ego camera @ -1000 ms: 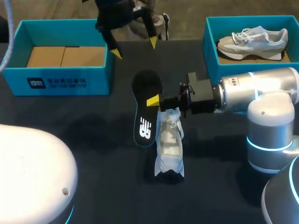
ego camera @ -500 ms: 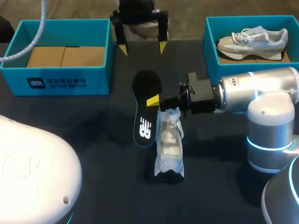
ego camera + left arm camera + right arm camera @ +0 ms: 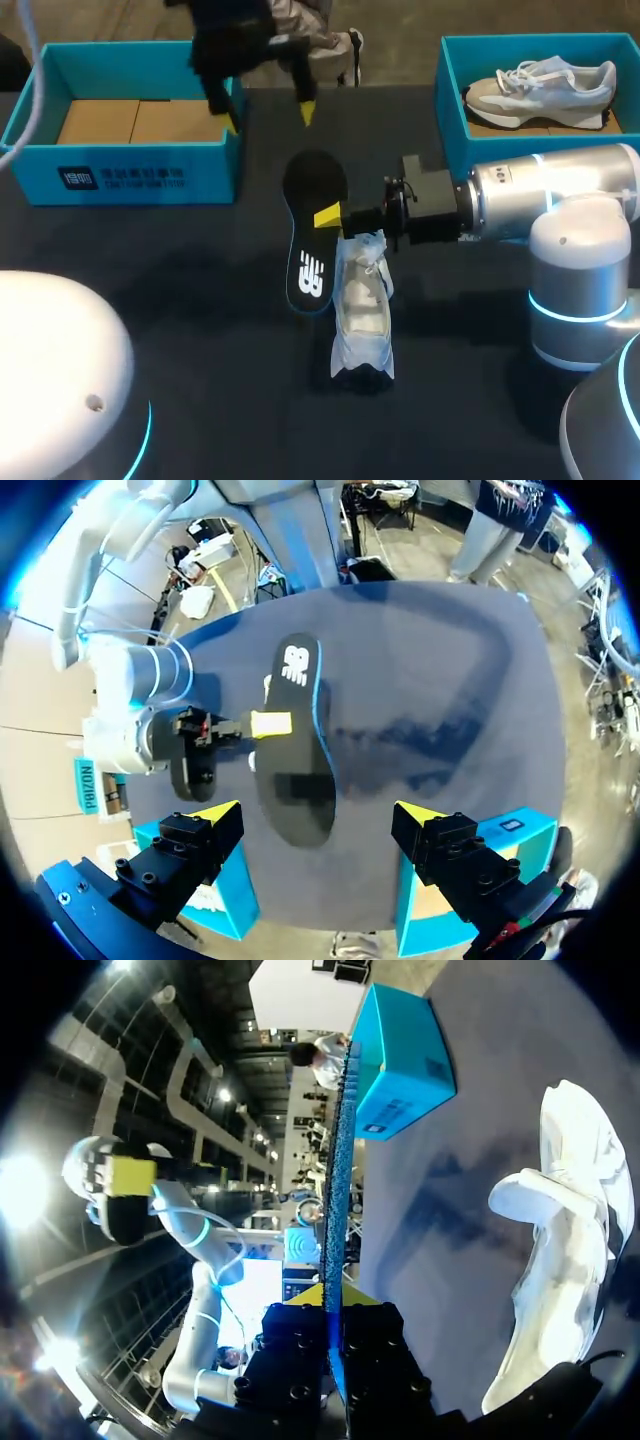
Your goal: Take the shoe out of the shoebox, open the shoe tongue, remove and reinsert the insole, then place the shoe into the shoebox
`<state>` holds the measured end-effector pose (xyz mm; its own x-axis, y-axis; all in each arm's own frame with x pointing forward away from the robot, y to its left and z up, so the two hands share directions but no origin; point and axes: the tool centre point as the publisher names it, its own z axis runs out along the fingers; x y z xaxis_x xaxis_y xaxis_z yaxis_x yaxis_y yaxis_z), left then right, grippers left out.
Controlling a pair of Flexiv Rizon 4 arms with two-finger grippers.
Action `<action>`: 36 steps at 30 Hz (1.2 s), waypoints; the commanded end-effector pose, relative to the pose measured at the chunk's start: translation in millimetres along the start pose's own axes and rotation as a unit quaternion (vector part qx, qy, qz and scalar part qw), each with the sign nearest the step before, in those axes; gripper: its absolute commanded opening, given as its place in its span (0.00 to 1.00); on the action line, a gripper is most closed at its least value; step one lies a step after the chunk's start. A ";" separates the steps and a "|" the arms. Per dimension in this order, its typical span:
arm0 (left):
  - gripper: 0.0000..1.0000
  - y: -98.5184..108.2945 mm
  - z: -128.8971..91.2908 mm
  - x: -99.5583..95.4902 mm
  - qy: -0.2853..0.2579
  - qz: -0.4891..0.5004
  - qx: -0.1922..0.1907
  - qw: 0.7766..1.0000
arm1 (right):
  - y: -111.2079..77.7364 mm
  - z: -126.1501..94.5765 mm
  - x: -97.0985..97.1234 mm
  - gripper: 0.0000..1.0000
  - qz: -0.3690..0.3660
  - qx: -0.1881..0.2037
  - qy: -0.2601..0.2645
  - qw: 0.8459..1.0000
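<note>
Now my left gripper (image 3: 270,117), fingers wide and holding nothing, has swung left toward the open teal cardboard shoebox (image 3: 130,175). My right gripper (image 3: 330,215) stays pinched on the black foam insole (image 3: 312,240), which is held in the air clear of the white lace-up shoe (image 3: 362,315) mid-table, so reinsertion waits. The second teal box (image 3: 455,100), with its grey sneaker (image 3: 545,88), sits well apart and blocks nothing.

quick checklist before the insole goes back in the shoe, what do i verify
1. Right end effector shut on insole: ok.
2. Insole fully out of shoe: ok.
3. Shoe opening facing up: ok.
4. Tongue pulled open wide enough: cannot tell.
5. Insole lined up over the shoe opening: not ok, it is held in the air clear of the shoe.
6. Left end effector open and well clear of the shoe: ok.
</note>
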<state>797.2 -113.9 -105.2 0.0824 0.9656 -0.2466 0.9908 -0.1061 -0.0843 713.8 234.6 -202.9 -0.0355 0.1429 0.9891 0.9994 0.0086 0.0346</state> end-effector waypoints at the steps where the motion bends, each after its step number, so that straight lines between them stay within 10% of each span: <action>1: 1.00 -9.4 12.6 27.9 -0.300 0.021 -0.055 0.952 | -0.5 2.0 -0.5 0.00 0.000 -0.002 0.000 1.000; 9: 1.00 -14.0 11.4 30.3 -0.401 0.032 -0.085 0.912 | -0.5 2.0 -0.5 0.00 0.000 -0.002 0.000 1.000; 23: 1.00 -14.0 11.4 30.3 -0.401 0.032 -0.085 0.912 | -0.5 2.0 -0.5 0.00 0.000 -0.002 0.000 1.000; 36: 1.00 -23.4 58.2 45.9 -0.518 0.021 -0.064 0.853 | -0.5 2.0 -0.5 0.00 0.000 -0.002 0.000 1.000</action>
<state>775.0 -78.8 -161.3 0.0432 0.4467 -0.8936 0.9981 -0.0588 0.0188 713.8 234.8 -202.8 -0.0354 0.1433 0.9890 0.9994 0.0084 0.0345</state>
